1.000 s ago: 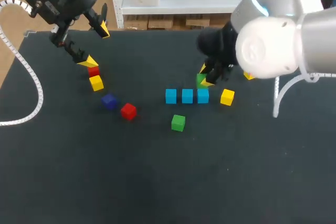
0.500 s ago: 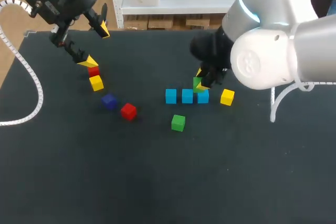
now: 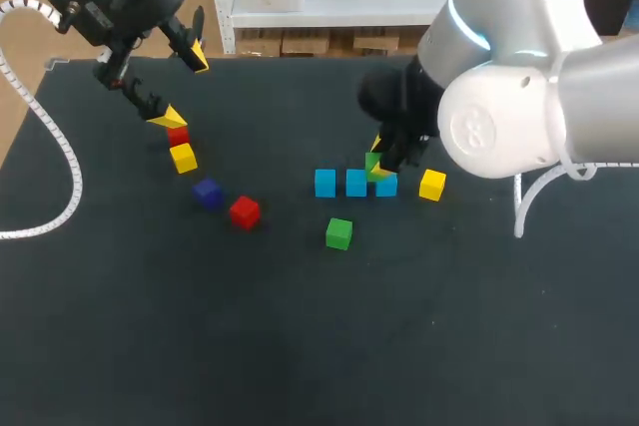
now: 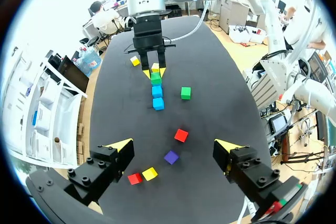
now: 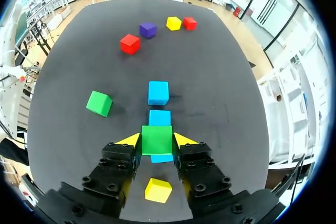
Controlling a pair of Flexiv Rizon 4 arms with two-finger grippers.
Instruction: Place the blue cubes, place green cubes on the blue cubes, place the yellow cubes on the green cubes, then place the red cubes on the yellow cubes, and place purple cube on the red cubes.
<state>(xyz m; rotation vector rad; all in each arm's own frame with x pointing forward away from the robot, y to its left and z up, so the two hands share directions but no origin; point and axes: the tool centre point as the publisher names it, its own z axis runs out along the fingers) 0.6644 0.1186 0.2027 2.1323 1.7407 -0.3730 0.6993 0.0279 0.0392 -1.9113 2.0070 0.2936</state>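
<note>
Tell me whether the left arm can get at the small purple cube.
Probably yes: the small purple cube lies uncovered on the table, apart from the red cube beside it, and the left gripper hangs nearby, fingers open and empty.

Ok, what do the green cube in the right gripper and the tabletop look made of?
The green cube is probably painted wood or hard plastic, I cannot tell which: even colour, crisp edges, matt faces. The tabletop is black and matt, perhaps a cloth or rubbery mat: no glare, a uniformly dull surface.
</note>
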